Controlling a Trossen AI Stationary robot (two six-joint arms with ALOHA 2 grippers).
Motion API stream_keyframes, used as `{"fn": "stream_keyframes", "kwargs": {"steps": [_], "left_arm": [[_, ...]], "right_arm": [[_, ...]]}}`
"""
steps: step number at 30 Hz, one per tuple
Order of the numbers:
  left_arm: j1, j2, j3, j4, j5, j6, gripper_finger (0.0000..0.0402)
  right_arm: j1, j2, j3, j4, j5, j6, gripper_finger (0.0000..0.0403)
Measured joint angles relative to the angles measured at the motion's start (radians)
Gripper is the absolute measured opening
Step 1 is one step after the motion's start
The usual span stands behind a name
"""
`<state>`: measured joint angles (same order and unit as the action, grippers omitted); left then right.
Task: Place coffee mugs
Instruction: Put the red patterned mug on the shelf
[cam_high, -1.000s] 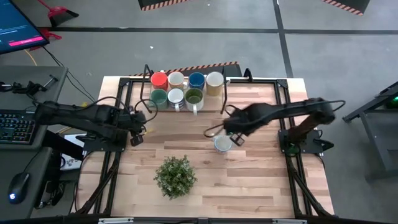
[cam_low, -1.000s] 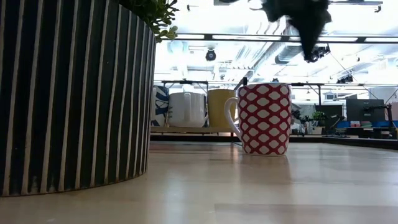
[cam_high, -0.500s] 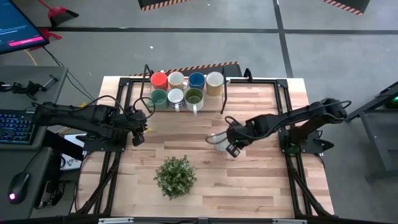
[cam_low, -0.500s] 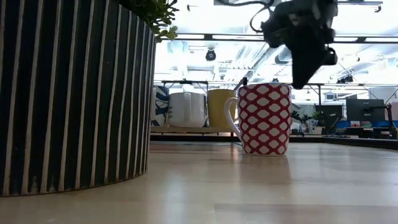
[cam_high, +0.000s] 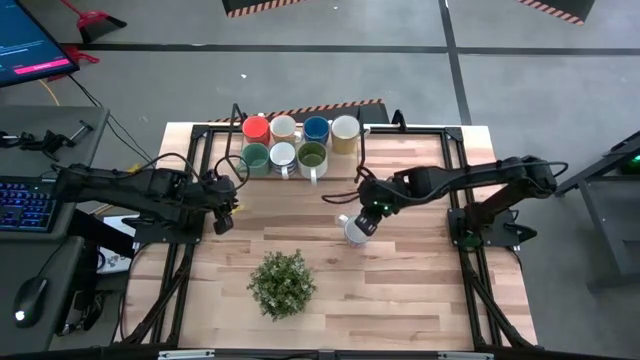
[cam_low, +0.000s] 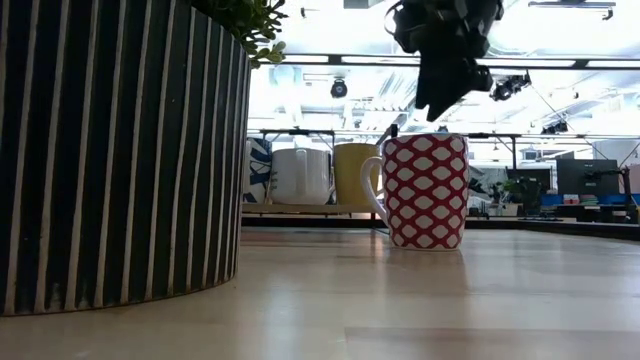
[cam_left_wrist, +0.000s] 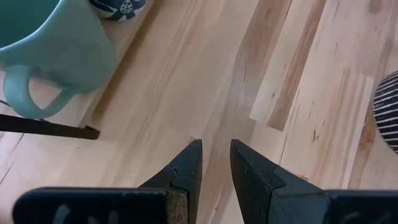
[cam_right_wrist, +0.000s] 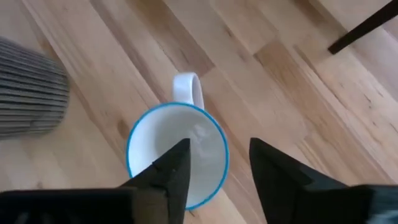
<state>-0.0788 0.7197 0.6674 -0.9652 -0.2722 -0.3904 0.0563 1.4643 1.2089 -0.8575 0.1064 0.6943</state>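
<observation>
Pale wooden slatted tabletop (cam_high: 300, 330), black frame round it. Seven ceramic mugs (cam_high: 297, 143) sit in two rows at the far edge. Eighth, a red-and-white patterned mug with white inside and blue rim (cam_high: 357, 231), stands alone mid-table, upright, right of the bushy potted plant (cam_high: 282, 283). Right gripper (cam_high: 368, 216) hangs just above its rim, fingers spread, nothing held. Left gripper (cam_left_wrist: 215, 163) waits at the left side, empty, fingers narrowly apart. Step looks like pickup; next move likely lower over the rim, close, carry to the rows.
</observation>
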Motion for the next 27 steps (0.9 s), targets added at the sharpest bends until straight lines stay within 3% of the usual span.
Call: {"fn": "stream_keyframes", "kwargs": {"steps": [3, 9, 27], "left_arm": [[0.000, 0.000, -0.001, 0.040, 0.001, 0.011, 0.0074], [0.000, 0.045, 0.000, 0.321, 0.060, 0.158, 0.0074], [0.042, 0.067, 0.000, 0.273, 0.053, 0.160, 0.0074]], "right_arm": [[-0.012, 0.000, 0.000, -0.032, -0.032, -0.021, 0.0150], [-0.013, 0.000, 0.000, -0.072, -0.039, -0.016, 0.0151], [-0.010, 0.092, 0.000, -0.077, -0.053, 0.028, 0.0151]]}}
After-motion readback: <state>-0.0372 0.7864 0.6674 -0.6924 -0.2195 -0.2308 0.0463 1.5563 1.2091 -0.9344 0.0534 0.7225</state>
